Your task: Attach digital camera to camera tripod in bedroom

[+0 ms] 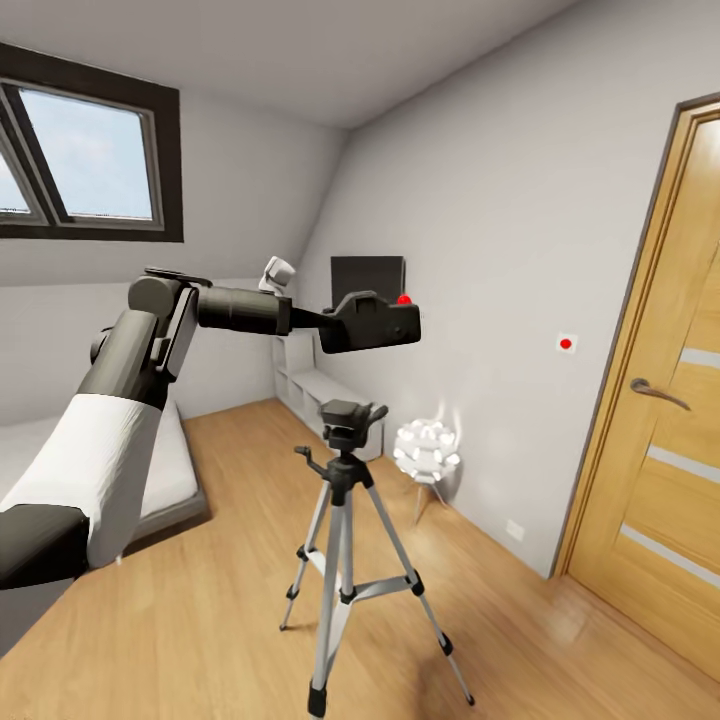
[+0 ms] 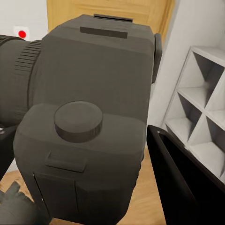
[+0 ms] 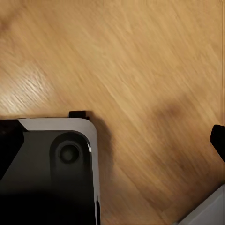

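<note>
One arm doing the work: our left hand is clamped on the digital camera, carrying it at chest height, arm stretched fwd. Camera tripod stands on the wood floor directly below, at 6 o'clock from the cam, clear gap between cam base and tripod head, not touching. Held high prob. so the body clears the head and pan handle before lowering. Left wrist view: digital camera body close up, one dark finger alongside it; shelf unit behind. Right hand: can't tell open or closed; right wrist view gives floor and a dark base part. Door at 3 o'clock, skylight at 10, bed at 9. Next, we judge: line up over the head, then lower.
</note>
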{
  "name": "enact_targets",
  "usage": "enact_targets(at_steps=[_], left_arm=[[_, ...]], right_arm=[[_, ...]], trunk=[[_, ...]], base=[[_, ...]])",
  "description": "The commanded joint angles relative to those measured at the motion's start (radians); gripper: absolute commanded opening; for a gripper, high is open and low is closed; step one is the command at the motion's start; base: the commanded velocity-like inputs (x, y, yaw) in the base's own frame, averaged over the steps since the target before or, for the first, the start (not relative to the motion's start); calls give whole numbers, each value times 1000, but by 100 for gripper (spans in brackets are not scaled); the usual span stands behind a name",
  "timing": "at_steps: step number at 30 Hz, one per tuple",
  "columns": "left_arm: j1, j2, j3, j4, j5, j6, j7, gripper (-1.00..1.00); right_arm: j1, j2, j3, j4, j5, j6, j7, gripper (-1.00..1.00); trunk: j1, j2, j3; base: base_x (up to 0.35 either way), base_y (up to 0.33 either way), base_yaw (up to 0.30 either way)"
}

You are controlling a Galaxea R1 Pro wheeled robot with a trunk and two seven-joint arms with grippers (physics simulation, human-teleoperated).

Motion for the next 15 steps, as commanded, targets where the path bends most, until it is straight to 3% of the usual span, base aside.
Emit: enact_targets(at_steps=[1,8,12,15], left_arm=[[-1,0,-1,0,-1,10,-6,-100],[-1,0,-1,0,-1,9,-6,-100],[-1,0,-1,0,-1,10,-6,-100],[-1,0,-1,0,-1,10,-6,-100]], right_arm=[[-1,1,8,3,-8,-5,1,100],[-1,1,8,3,-8,-5,1,100],[-1,1,8,3,-8,-5,1,100],[-1,1,8,3,-8,-4,1,100]], trunk=[[0,-1,0],[0,-1,0],[0,-1,0],[0,-1,0]], base=[[0,-277,47],[0,-260,14],[0,-70,39],[0,-13,203]])
